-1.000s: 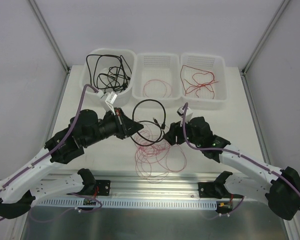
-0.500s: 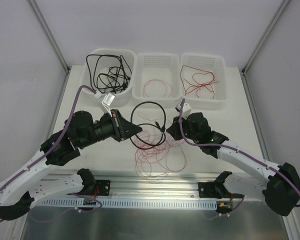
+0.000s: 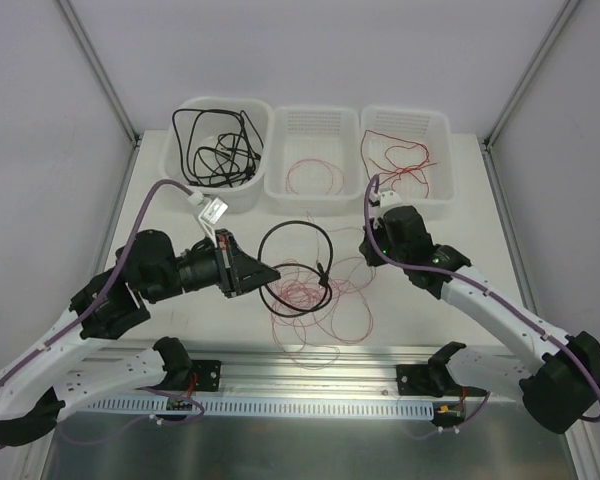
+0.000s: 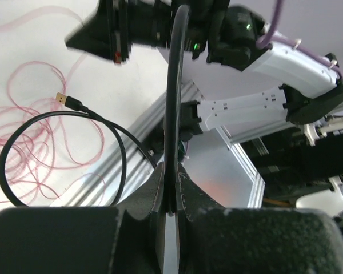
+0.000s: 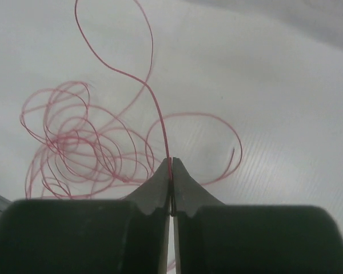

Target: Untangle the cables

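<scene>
Left gripper (image 4: pixel 170 191) is clenched on the black cable (image 4: pixel 174 97), whose loop hangs in the air above the pink tangle (image 3: pixel 315 305). Right gripper (image 5: pixel 171 174) pinches one pink wire (image 5: pixel 153 100); from above, its fingertips are hidden under the wrist.

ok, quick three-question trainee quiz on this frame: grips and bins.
1. Multiple choice: the right gripper is shut on: A) a black plug, B) the fine pinkish wire, C) nothing.
2. True or false: the left gripper hangs open above the black cable.
3. Fill in: in the top view, the bin with the coiled black cables is the ___ of the three at the far edge.
Key: 1 B. 2 false, it is shut on that cable. 3 left.
</scene>
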Available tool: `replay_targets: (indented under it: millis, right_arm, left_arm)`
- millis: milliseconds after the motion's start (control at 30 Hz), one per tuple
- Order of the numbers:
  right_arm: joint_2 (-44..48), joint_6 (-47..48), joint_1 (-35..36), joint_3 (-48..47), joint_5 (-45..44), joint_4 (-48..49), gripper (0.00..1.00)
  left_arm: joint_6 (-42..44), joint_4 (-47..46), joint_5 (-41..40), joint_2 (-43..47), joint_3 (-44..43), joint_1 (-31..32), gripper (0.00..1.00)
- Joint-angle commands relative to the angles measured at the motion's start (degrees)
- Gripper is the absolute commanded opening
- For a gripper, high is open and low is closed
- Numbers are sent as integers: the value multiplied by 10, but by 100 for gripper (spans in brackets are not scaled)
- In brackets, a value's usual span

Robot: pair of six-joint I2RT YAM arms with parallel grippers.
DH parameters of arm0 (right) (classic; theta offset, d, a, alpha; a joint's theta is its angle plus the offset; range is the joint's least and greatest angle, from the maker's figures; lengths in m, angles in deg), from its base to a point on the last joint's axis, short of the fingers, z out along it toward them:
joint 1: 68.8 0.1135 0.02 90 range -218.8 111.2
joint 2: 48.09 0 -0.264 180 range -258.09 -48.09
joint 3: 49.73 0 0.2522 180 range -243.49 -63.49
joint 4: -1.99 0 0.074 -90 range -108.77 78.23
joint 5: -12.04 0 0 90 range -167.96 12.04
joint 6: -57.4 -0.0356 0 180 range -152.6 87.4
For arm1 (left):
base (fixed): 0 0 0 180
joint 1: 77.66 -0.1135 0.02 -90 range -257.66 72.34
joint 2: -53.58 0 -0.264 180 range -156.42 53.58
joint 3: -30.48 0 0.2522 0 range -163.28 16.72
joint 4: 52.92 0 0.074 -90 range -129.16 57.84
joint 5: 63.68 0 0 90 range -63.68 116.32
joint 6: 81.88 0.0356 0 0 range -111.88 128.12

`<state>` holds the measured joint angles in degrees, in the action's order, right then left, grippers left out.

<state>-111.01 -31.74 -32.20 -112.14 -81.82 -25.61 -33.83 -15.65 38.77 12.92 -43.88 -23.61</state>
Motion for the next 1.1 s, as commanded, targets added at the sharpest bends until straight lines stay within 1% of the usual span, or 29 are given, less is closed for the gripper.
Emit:
replay_targets:
  millis: [0, 33, 100, 133, 167, 200, 267, 300, 333, 367, 400, 433, 467, 500, 533, 567, 600, 633, 667, 733, 767, 833, 1000, 1067]
  right_arm:
    - [18, -38, -1, 40, -4, -79, 6]
    - [38, -45, 0, 65, 2, -86, 10]
    - [63, -61, 1, 88, 17, -108, 14]
    - [94, -65, 1, 103, 21, -122, 20]
    - [109, -67, 1, 108, 23, -133, 23]
    - [125, -70, 2, 110, 19, -144, 29]
    - [165, -69, 1, 110, 19, -177, 41]
    - [177, -68, 1, 109, 19, -188, 54]
    - [190, -68, 2, 108, 20, -203, 61]
    - [217, -68, 2, 105, 18, -210, 67]
    - [229, -68, 3, 104, 17, -217, 79]
    - [243, -68, 2, 101, 16, -230, 83]
    - [266, -67, 2, 100, 10, -237, 88]
    - [278, -65, 2, 93, 7, -244, 95]
    - [288, -64, 2, 89, 3, -251, 97]
    - [297, -63, 3, 86, -1, -263, 99]
    - [314, -63, 2, 80, -2, -268, 99]
    - [321, -62, 2, 77, -2, -274, 100]
    - [328, -61, 2, 76, -1, -276, 100]
    - [344, -61, 2, 73, 1, -277, 99]
    - [349, -61, 2, 73, 5, -276, 100]
    - [355, -61, 3, 74, 8, -275, 100]
    - [351, -53, 2, 80, 24, -272, 100]
    - [349, -48, 2, 86, 25, -268, 100]
  left_arm:
    - [38, -7, -60, 36, -22, 3, 0]
    - [49, -4, -80, 37, -28, 3, 0]
    - [61, -3, -142, 32, -43, 3, 0]
    - [74, -2, -159, 20, -55, 3, 0]
    - [79, -1, -186, 11, -61, 3, 0]
    - [87, -1, -190, -2, -69, 3, 0]
    - [110, -1, -191, -53, -96, 2, 0]
    - [115, -1, -195, -70, -104, -1, 0]
    - [131, -1, -196, -111, -122, -7, 0]
    - [139, -1, -194, -131, -133, -16, 0]
    - [145, -1, -177, -150, -146, -28, 0]
    - [153, -1, -162, -181, -172, -65, 0]
    - [154, -2, -148, -194, -186, -88, 0]
    - [154, -4, -126, -207, -199, -114, 0]
    - [161, -6, -125, -231, -228, -159, 0]
    - [168, -8, -111, -244, -245, -181, 0]
    - [179, -10, -110, -257, -263, -197, 0]
    - [194, -10, -108, -285, -303, -212, 0]
    - [199, -12, -101, -299, -324, -247, 0]
    - [206, -13, -79, -342, -380, -280, 0]
    - [210, -14, -77, -357, -397, -307, 0]
    - [215, -16, -70, -403, -436, -338, 0]
    - [201, -26, -32, -504, -488, -439, 0]
    - [195, -29, -22, -553, -506, -461, 0]
